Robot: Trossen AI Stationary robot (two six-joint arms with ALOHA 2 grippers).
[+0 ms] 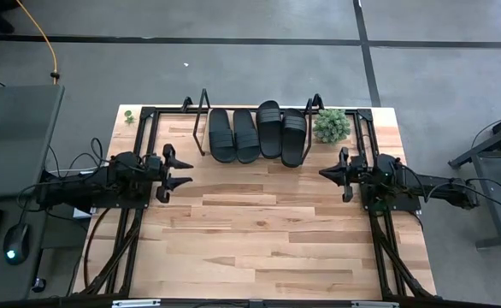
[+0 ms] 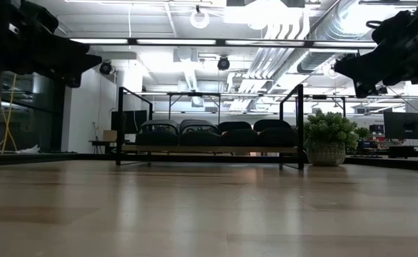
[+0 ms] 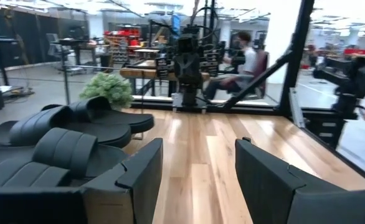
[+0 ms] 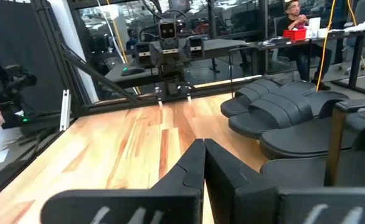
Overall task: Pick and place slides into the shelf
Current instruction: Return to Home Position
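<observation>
Several black slides point(image 1: 257, 134) lie side by side on the shelf point(image 1: 202, 128) at the table's far edge, soles flat on its light board; the low view shows them in a row point(image 2: 216, 133) between the black end frames. My left gripper point(image 1: 180, 172) hovers open above the table's left side, near the shelf's left end. My right gripper point(image 1: 326, 173) hovers shut above the right side, near the plant. The left wrist view shows the slides point(image 3: 64, 134) beside my open fingers; the right wrist view shows them point(image 4: 288, 115) past my shut fingers.
A small potted plant point(image 1: 331, 125) stands at the shelf's right end. Black rails point(image 1: 379, 244) run along both table sides under the arms. Bare wooden tabletop point(image 1: 259, 231) spreads from the shelf to the near edge. People sit at desks beyond the table.
</observation>
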